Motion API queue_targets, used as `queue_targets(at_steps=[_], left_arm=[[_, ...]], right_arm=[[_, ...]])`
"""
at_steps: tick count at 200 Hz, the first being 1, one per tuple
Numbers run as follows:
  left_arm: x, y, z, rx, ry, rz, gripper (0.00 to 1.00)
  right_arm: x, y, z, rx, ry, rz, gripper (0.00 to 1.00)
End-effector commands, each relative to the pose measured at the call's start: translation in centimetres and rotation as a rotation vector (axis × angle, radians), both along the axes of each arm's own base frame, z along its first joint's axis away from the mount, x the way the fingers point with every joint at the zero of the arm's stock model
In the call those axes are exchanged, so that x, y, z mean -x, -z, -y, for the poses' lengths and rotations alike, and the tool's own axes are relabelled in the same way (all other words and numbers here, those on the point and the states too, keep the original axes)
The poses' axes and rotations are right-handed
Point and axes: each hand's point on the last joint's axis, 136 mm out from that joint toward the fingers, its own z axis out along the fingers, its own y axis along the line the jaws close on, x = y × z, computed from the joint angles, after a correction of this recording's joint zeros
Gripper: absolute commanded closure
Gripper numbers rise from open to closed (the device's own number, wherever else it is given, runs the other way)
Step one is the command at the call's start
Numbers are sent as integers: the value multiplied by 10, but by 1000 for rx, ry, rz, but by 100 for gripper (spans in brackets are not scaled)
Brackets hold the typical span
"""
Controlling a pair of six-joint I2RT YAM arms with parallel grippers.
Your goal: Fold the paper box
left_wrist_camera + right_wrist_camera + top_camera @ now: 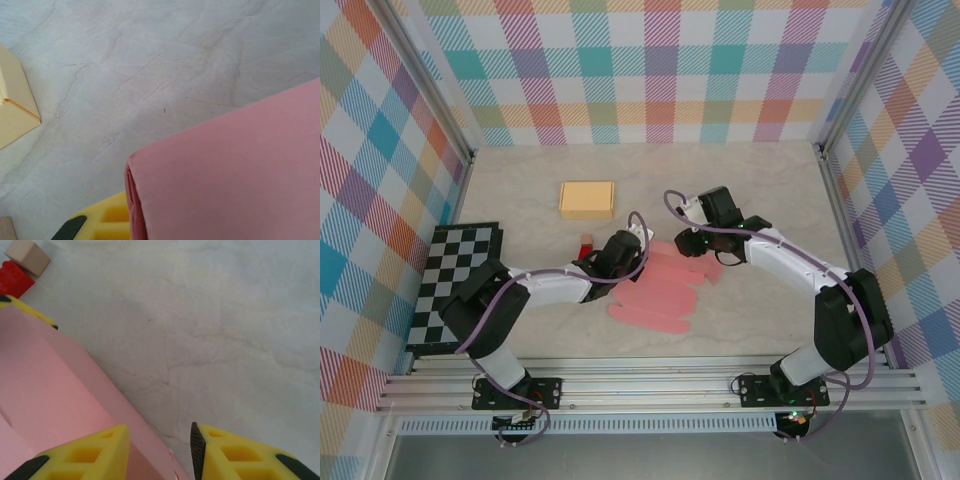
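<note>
Your left tool (pixel 638 258) pinches the pink sheet (pixel 655 300); your right tool (pixel 159 434) stands spread over its edge, so pulling could tear it.

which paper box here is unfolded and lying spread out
The pink paper box, spread out as a sheet with loose flaps. The pale yellow box behind it is already folded into a closed shape.

table (pixel 760 190): marbled grey | on it: pink paper box (pixel 655 300); tan box (pixel 587 199); checkerboard (pixel 455 280); red block (pixel 586 243)
</note>
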Motion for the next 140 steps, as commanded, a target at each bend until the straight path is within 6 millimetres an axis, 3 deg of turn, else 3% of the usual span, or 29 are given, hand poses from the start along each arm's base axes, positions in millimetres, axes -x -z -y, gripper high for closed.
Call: queue_targets(at_steps=[1, 46, 107, 140], left_arm=[[2, 22, -5, -54, 35, -61, 85], [-4, 37, -12, -84, -6, -95, 83], [-5, 43, -17, -76, -13, -118, 81], [0, 48, -16, -38, 25, -175, 72]], right_arm=[[11, 10, -4, -45, 7, -69, 61], [18, 19, -7, -64, -15, -85, 61], [21, 35, -7, -43, -28, -121, 61], [22, 42, -4, -23, -25, -134, 61]])
